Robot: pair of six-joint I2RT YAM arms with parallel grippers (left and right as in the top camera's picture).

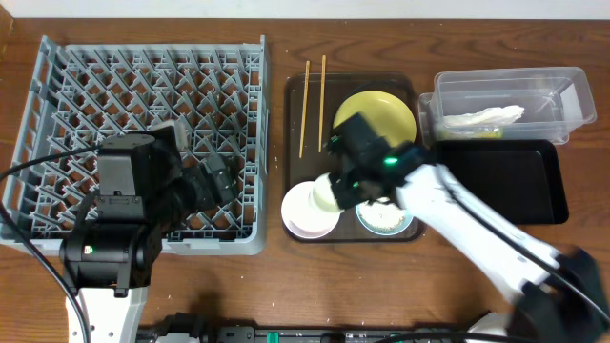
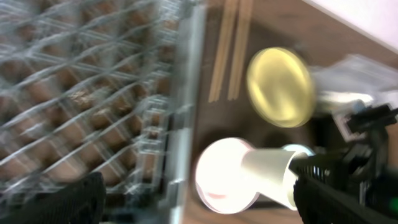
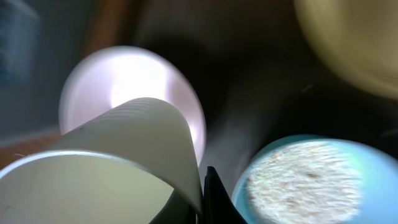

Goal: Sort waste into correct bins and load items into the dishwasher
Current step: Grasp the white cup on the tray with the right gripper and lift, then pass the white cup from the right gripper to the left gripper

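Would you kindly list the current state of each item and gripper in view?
white cup, tipped, held by right gripper
light blue bowl, upright, rice scraps inside
white bowl, upright
yellow plate, lying flat
chopsticks, lying side by side
clear tub, holds crumpled paper
black tray, empty
dish rack, unloaded
left gripper, open

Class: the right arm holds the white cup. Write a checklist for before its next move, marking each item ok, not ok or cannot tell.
1. white cup held by right gripper: ok, jaws shut on its wall.
2. Cup empty: cannot tell.
3. dish rack has free pegs: ok.
4. left gripper clear of rack: not ok, over its right side.
5. light blue bowl scraped: not ok, rice inside.
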